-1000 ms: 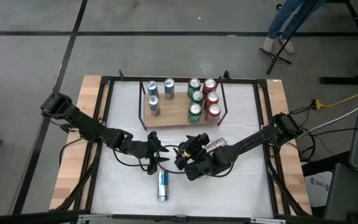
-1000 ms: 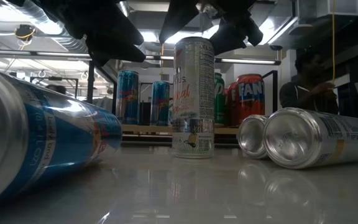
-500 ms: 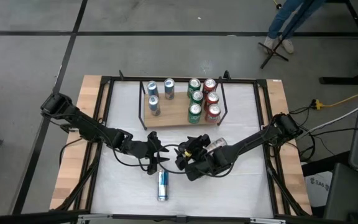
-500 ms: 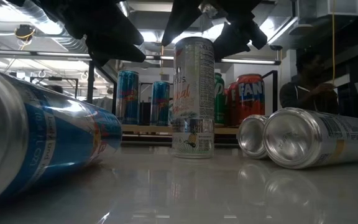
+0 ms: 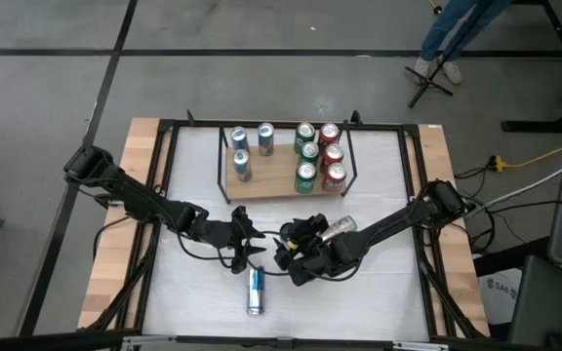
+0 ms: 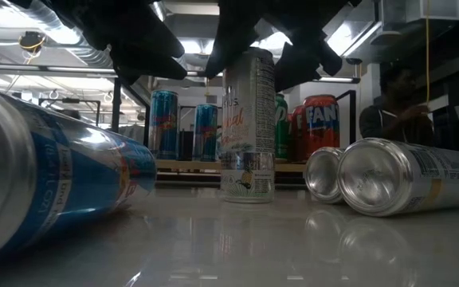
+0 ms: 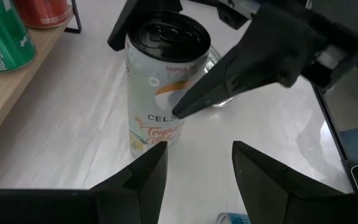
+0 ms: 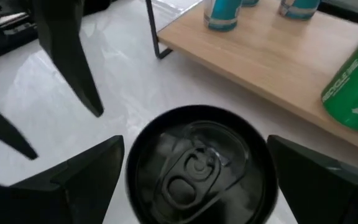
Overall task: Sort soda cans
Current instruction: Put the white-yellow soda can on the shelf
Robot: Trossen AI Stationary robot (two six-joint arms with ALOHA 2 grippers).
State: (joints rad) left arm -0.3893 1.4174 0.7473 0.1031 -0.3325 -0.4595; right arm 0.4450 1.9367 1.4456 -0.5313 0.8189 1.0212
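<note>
**Right end effector spread over the standing silver can; shelf part-filled**

The right end effector (image 8: 194, 163) hangs spread wide directly above the upright silver can (image 6: 248, 126), one finger to either side of its black top and neither yet touching it, as far as the right wrist view shows. The left end effector (image 7: 197, 165) sits just beside the same can, at about the height of the can's top, its fingers narrowly parted with nothing between them.

Progress, judged from how things lie: the wooden shelf (image 5: 271, 185) at the back of the surface already carries three blue cans (image 5: 244, 149) on its left part and, on its right part, three green cans (image 5: 306, 153) next to three red cans (image 5: 332, 154). Not yet sorted are the standing silver can, a blue can lying on its side (image 5: 255, 290) toward the front of the surface, and two silver cans lying on their sides (image 6: 381, 175) close to the right arm. So roughly three quarters of the cans look placed, and the silver ones have no group on the shelf yet.

Readable writing: the standing can shows "CELS" and "Tropical" in the left wrist view; a red can reads "FANTA" in the low view; a green one bears "RECYCLE ME".
</note>
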